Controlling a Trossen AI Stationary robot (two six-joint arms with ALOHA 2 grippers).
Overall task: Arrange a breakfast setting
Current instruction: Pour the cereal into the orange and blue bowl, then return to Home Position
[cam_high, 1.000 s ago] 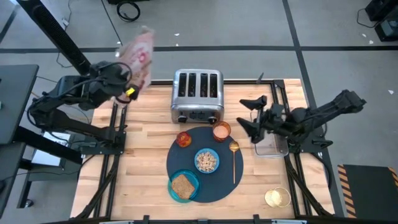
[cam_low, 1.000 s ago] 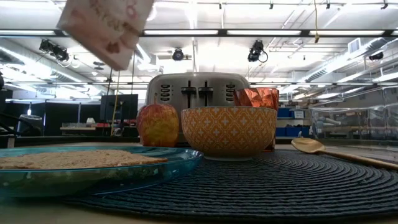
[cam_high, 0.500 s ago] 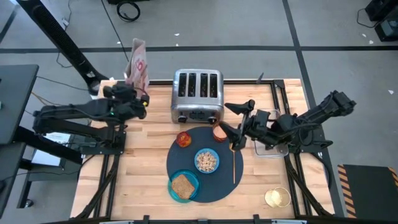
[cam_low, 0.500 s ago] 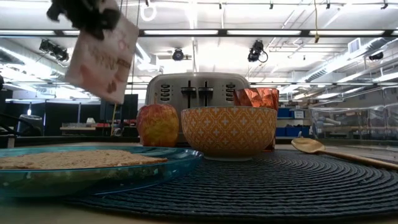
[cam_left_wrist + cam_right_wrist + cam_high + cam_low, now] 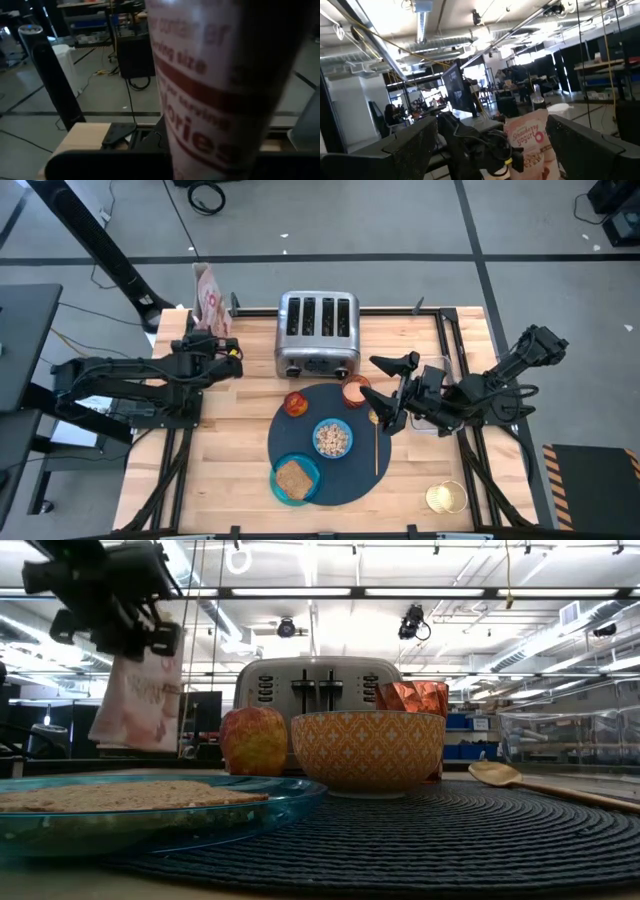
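Note:
My left gripper (image 5: 207,346) is shut on the pink cereal box (image 5: 209,298) at the table's far left, left of the chrome toaster (image 5: 317,335); the box also shows in the low view (image 5: 140,700). My right gripper (image 5: 389,393) is open and empty above the right edge of the navy mat (image 5: 330,480), beside the copper cup (image 5: 356,391) and over the gold spoon (image 5: 377,442). On the mat lie the blue bowl (image 5: 332,439), the red-orange fruit (image 5: 296,402) and the teal plate (image 5: 306,490) with the toast (image 5: 292,477). My left gripper pinches the cereal box between its two fingers at its upper part (image 5: 142,658); only a thin edge of the box is in the gap. The box hangs roughly upright below the gripper. Whether its lower end (image 5: 135,743) touches the table, I cannot tell.
A clear container (image 5: 443,418) sits under my right arm near the table's right edge. A round gold-rimmed object (image 5: 446,498) lies at the near right corner. Bare wood (image 5: 225,460) shows left of the mat.
My left gripper has come down toward the table's near edge with the cereal box, which has turned from tilted to roughly upright. My right gripper has moved toward the table's left, from beside the clear container to over the spoon at the mat's right edge.

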